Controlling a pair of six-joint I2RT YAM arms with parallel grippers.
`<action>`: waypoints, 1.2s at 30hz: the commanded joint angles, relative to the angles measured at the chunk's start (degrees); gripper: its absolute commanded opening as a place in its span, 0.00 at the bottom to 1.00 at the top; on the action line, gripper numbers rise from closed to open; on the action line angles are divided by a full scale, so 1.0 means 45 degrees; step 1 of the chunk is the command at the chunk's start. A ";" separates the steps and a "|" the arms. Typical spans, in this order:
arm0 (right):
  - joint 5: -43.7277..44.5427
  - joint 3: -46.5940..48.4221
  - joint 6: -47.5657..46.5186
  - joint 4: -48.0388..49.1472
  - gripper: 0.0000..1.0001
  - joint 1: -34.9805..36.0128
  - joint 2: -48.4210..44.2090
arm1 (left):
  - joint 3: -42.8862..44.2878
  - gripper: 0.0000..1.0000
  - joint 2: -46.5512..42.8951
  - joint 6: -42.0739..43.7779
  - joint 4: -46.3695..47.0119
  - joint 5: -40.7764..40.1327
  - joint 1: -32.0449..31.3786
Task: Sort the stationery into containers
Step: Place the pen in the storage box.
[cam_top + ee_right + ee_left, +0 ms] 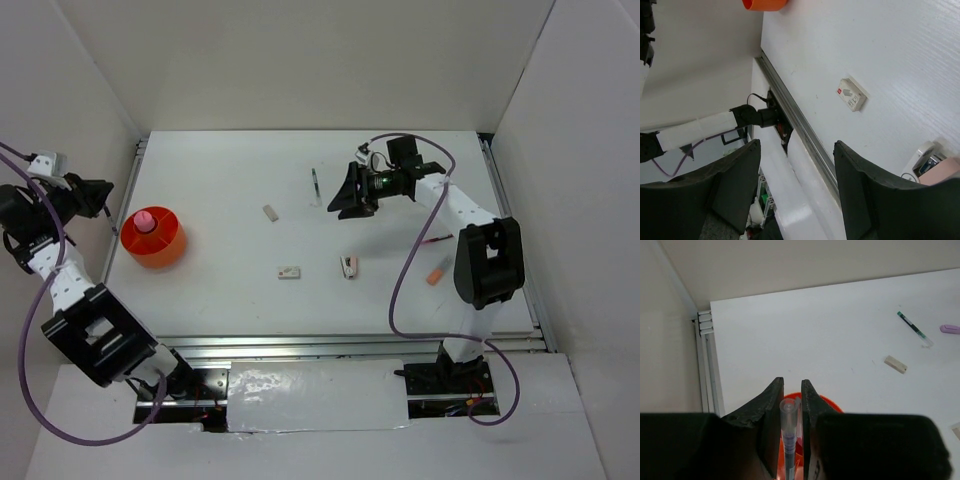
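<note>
My left gripper (792, 382) is shut on a thin dark pen (788, 412) with a clear cap, held over the orange-red tub (829, 403). From above, that tub (153, 245) stands at the table's left with a pink stubby cylinder (147, 218) in it, and the left gripper (100, 198) hangs just beyond its far left side. My right gripper (338, 197) is open and empty at the far middle, beside a dark pen (315, 186). White eraser blocks (270, 212) (289, 271) (348, 266) lie mid-table. A red pen (437, 240) and an orange bit (434, 276) lie at the right.
White walls close in the table on three sides, and a metal rail (300, 345) runs along the near edge. In the left wrist view a lilac pen (950, 329) lies at the right edge. The right arm's elbow (487, 260) stands over the right side.
</note>
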 commanded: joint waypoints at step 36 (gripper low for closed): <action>-0.0109 0.1056 -0.1087 -0.0212 0.68 -0.0117 0.0759 | -0.0540 0.28 0.3263 -0.1471 0.5354 0.0647 -0.0679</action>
